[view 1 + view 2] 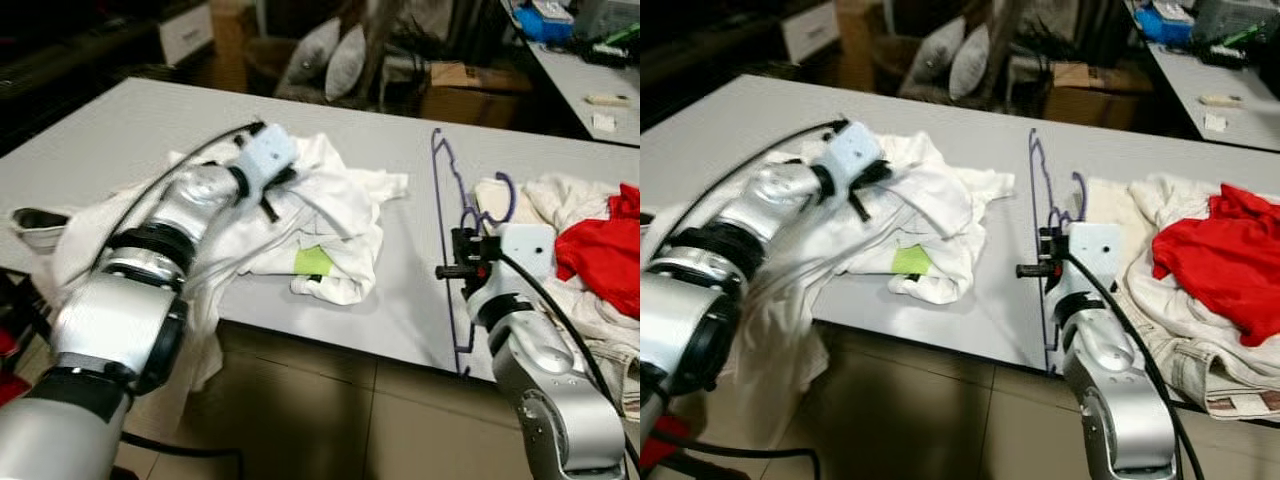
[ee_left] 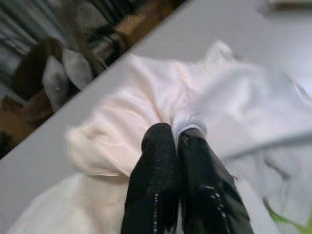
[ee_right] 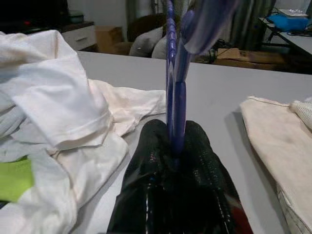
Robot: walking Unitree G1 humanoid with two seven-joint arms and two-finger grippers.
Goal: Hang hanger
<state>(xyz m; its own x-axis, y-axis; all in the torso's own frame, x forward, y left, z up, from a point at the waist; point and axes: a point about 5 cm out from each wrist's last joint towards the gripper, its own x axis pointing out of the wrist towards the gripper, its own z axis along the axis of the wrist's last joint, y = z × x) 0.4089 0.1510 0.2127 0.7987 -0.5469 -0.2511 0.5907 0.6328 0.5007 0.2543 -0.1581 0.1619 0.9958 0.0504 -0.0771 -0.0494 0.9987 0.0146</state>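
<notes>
Pinching a fold of the white shirt (image 2: pixel 146 122), the left fingers (image 2: pixel 176 139) are closed tight. Right fingers (image 3: pixel 176 146) clamp the purple hanger (image 1: pixel 447 200), which stands on edge over the table (image 1: pixel 100 130), between them. To the right of them lies red cloth (image 1: pixel 600 250).

Thin purple hanger (image 1: pixel 442 232) upright on edge over grey table.

A home laundry spot: clothes heaped on a grey table (image 1: pixel 400 300), cushions (image 1: pixel 330 58) behind.
</notes>
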